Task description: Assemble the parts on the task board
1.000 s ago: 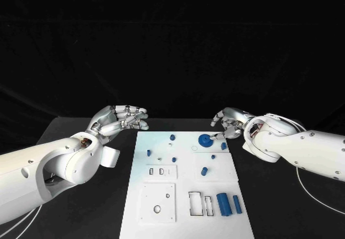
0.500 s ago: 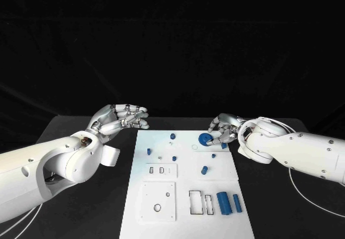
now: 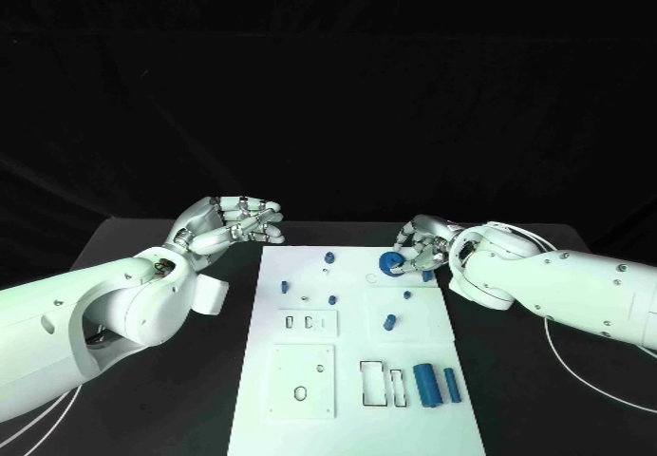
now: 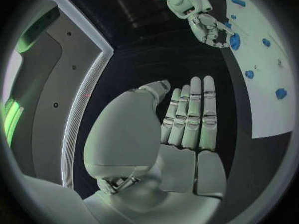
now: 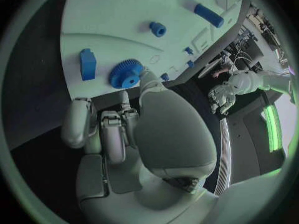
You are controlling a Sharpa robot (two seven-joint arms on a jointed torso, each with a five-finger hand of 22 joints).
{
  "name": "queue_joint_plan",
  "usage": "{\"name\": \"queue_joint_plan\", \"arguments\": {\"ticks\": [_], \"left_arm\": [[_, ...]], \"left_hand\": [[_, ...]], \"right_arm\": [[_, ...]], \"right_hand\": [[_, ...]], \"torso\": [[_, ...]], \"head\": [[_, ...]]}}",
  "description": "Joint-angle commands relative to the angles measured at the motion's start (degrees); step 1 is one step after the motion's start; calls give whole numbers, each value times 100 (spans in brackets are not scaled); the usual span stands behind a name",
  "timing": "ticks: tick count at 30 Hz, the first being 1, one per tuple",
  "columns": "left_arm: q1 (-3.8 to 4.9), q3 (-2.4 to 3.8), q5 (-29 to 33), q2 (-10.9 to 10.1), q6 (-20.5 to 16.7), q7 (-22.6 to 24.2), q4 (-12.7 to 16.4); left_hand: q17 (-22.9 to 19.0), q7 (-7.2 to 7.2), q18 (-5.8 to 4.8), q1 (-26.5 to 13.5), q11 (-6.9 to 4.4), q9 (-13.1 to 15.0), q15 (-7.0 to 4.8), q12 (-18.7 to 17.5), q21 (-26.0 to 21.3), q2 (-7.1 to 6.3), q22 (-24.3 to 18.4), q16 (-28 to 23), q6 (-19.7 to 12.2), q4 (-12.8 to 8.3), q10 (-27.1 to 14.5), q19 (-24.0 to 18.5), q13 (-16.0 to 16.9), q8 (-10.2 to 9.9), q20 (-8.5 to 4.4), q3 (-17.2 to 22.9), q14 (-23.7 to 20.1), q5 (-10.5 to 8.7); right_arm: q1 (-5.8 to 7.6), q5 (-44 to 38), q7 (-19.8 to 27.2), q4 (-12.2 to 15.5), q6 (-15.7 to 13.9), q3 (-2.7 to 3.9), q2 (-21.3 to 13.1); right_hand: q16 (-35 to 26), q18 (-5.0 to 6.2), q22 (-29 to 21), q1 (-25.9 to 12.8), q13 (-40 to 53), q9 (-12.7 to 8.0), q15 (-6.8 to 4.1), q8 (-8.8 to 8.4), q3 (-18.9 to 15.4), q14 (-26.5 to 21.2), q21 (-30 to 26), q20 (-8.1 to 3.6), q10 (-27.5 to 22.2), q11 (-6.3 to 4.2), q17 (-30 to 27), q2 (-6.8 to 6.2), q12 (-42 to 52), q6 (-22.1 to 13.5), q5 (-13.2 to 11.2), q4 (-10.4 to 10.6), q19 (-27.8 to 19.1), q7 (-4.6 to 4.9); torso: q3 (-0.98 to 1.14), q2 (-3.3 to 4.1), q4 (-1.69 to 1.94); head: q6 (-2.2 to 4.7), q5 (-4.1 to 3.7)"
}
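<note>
one hand on blue gear

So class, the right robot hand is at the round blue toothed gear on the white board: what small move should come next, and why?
Probably close the fingers on the round blue toothed gear: the right robot hand touches its edge, though a firm grip isn't plain, and it lies on the white task board.
</note>
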Motion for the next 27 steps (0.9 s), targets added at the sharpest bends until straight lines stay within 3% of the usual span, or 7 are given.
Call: {"name": "queue_joint_plan", "arguments": {"ticks": [1, 17, 27], "left_arm": [[7, 5, -4, 3, 100, 24, 25], [7, 5, -4, -18, 112, 9, 38], [7, 5, -4, -19, 118, 7, 40]], "left_hand": [[5, 5, 55, 33, 31, 5, -1, -27, 20, -17, 5, -20, -49, -18, -13, -48, 9, -28, 1, 8, -48, -17], [5, 5, 55, 33, 31, 5, -1, -27, 20, -17, 5, -20, -49, -18, -13, -48, 9, -28, 1, 8, -48, -17], [5, 5, 55, 33, 31, 5, -1, -27, 20, -17, 5, -20, -49, -18, -13, -48, 9, -28, 1, 8, -48, -17]], "right_arm": [[-4, -12, -24, -25, 22, -1, 29], [-17, -194, -97, -72, 116, -2, 61], [-39, -321, -111, -77, 164, -3, 87]], "right_hand": [[37, -40, 8, 2, 701, 7, 37, 31, 46, 592, 21, -1, 56, 5, 1436, 59, 42, -31, 8, 4, 31, -8], [47, -54, 99, 126, 829, 1, 28, 96, 181, 601, 82, -7, 146, -10, 1479, 113, 137, 48, 5, -30, 58, -25], [48, -57, 120, 166, 836, -6, 25, 103, 217, 603, 96, -9, 149, -12, 1487, 108, 142, 58, 6, -40, 64, -27]], "torso": [[1, 1, 1], [8, -5, -11], [5, -5, 2]], "head": [[-17, 2], [-67, 14], [-78, 7]]}}
